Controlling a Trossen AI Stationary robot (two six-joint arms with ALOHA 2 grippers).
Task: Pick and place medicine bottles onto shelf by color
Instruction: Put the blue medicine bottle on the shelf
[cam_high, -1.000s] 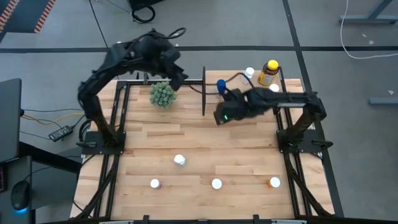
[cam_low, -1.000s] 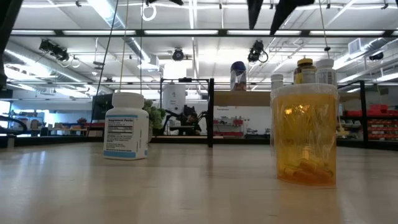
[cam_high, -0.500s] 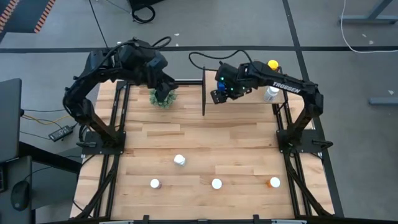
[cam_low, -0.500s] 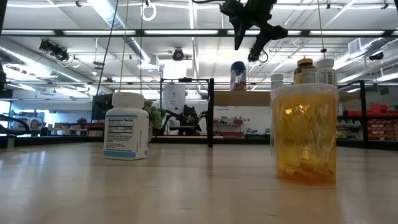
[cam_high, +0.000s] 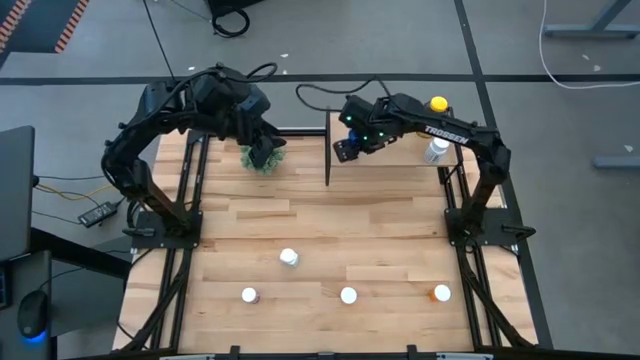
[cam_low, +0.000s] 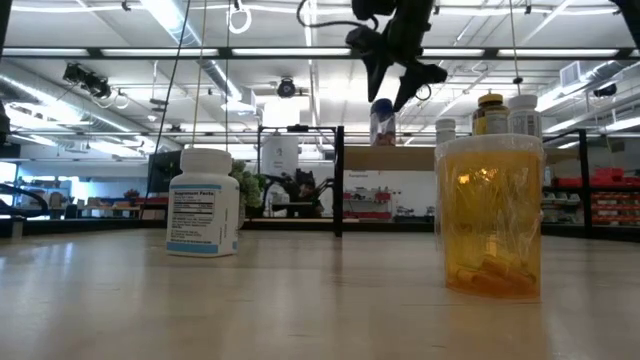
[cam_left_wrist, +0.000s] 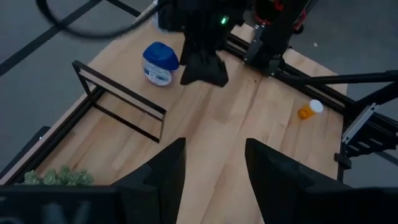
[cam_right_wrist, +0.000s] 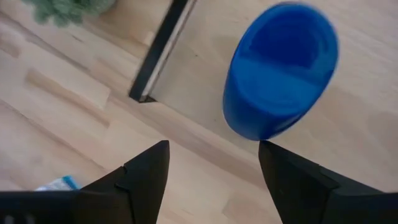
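Since half a second ago the right gripper (cam_high: 343, 151) has drifted a little toward the black divider (cam_high: 328, 148), hanging above the shelf (cam_high: 400, 160) with its fingers spread and nothing between them. Its wrist view looks down on the blue bottle (cam_right_wrist: 278, 78), which stands upright on the shelf just beside the divider (the same bottle shows below the fingers in the low view). Over the green plant (cam_high: 262, 155) sits the left gripper (cam_high: 262, 152), jaws parted and empty. Other bottles stand on the surface: a white one (cam_high: 289, 258) and an orange one (cam_high: 441, 293).
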